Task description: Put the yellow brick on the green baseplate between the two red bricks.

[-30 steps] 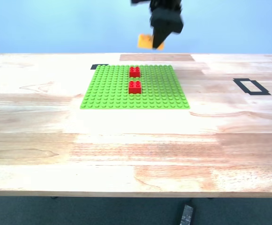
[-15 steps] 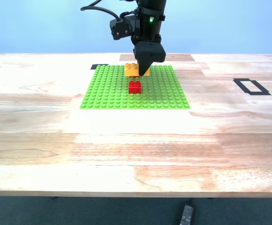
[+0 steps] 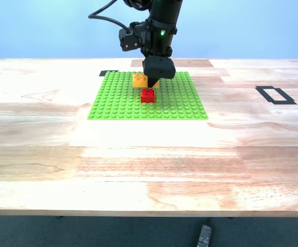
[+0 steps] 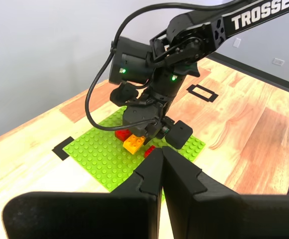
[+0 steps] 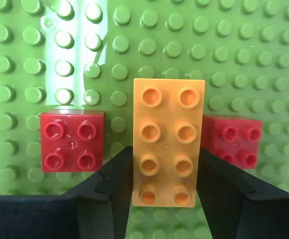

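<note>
"TROSSE" on the arm (image 4: 244,17)

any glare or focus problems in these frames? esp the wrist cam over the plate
Second wrist view: bright glare streak on the green baseplate washing out some studs; the yellow brick and red bricks stay sharp. First wrist view: my first gripper close up, dark and soft, scene behind clear. Exterior view: even light, pale washed patch on the table in front of the plate, no blur.
</note>
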Motion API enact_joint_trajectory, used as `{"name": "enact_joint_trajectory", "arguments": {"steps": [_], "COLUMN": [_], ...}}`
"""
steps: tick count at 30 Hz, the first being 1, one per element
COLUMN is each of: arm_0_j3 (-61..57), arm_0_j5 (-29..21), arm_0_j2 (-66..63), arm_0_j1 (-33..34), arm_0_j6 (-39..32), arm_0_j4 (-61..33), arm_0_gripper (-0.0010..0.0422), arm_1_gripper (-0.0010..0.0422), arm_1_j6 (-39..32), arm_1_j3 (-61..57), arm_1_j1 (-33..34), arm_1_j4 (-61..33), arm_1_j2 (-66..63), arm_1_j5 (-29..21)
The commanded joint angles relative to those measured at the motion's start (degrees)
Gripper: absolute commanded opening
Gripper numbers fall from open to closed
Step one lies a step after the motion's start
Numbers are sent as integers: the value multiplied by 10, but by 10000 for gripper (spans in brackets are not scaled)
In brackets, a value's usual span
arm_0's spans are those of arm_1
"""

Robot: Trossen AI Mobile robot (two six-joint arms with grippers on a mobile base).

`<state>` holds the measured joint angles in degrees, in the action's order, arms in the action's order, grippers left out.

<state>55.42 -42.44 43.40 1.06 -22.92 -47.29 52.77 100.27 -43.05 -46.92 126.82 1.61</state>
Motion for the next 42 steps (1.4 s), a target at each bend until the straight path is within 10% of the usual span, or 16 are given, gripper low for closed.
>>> {"name": "enact_joint_trajectory", "arguments": {"steps": [1, 20, 42], "arm_0_j3": [0, 0, 1], "arm_0_j5": [0, 0, 0], "arm_0_j2": [0, 0, 0], "arm_0_j1": [0, 0, 0], "arm_0_j6": [-1, -1, -10], "arm_0_j4": [3, 11, 9], "arm_0_gripper": [0, 0, 0], "arm_1_gripper": [65, 70, 172], "arm_1_j6": [0, -26, -26], "arm_1_j3": [-4, -5, -11], "arm_1_j1": [0, 9, 11], "arm_1_j4": [-6, -2, -3], "arm_1_j2": [4, 16, -1], "arm_1_j5": [0, 13, 30]}}
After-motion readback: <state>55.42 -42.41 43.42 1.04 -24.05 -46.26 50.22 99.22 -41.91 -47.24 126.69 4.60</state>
